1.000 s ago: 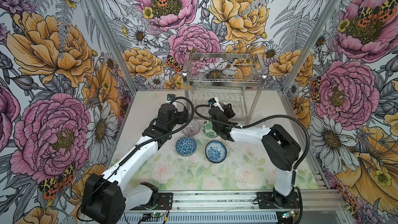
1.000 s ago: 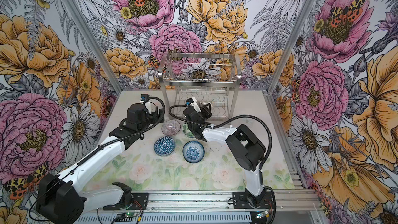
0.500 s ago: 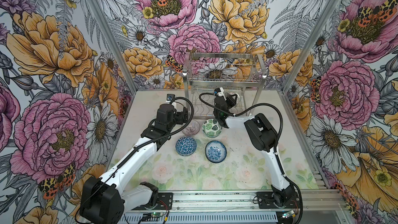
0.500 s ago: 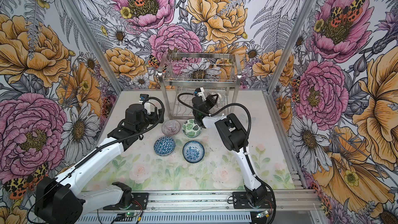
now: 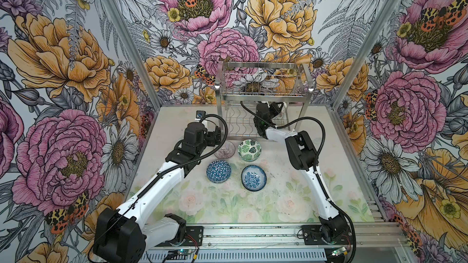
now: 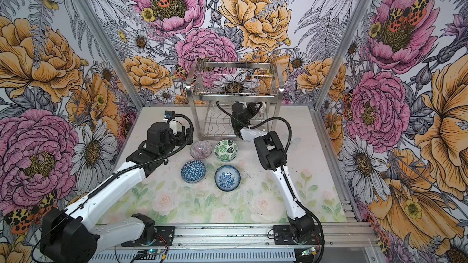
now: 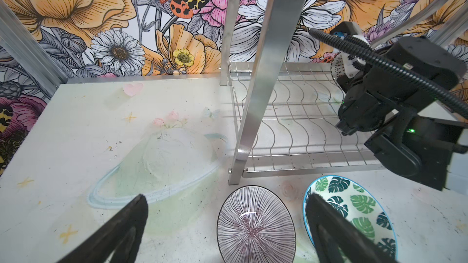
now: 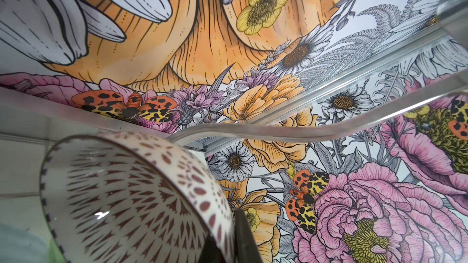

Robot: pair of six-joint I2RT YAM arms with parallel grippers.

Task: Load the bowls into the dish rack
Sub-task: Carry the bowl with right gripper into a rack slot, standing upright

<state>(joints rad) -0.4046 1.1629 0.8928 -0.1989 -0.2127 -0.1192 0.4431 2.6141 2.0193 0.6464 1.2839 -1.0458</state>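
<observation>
**Item 1. Two-tier stainless-steel wire dish rack** (image 5: pixel 262 94), far centre of the pale floral-printed table (image 5: pixel 228 206). No bowl was seated on either tier.

**Item 2. White ceramic bowl with dark petal marks** (image 8: pixel 126 198). It was pinched at the rim by the right gripper (image 5: pixel 276 108) and sat inside the rack at the far right, above the wavy lower tier (image 7: pixel 304 122) and under the top basket. It was tipped onto its edge, probably so that it would drop into a wire slot. Whether it touched the wires could not be told.

**Item 3. Left gripper** (image 7: pixel 226 198), jaws spread wide and holding nothing. It hovered just left of the purple-lined round bowl (image 5: pixel 225 149), likely the next pick.

**Items 4–6. Bowls standing upright on the table, near the rack's front:**
- green-leaf bowl (image 5: pixel 249 150), just right of the purple one
- blue geometric bowl (image 5: pixel 218 171), nearer
- blue floral bowl (image 5: pixel 253 177), nearer

**Obstructions.** The basket tier overhead and the right-hand legs boxed in the right arm, so headroom looked slight. The rack's near-left leg (image 7: pixel 255 97) stood just beyond the purple bowl. The green-leaf bowl crowded the left gripper's right finger (image 7: pixel 329 223).
</observation>
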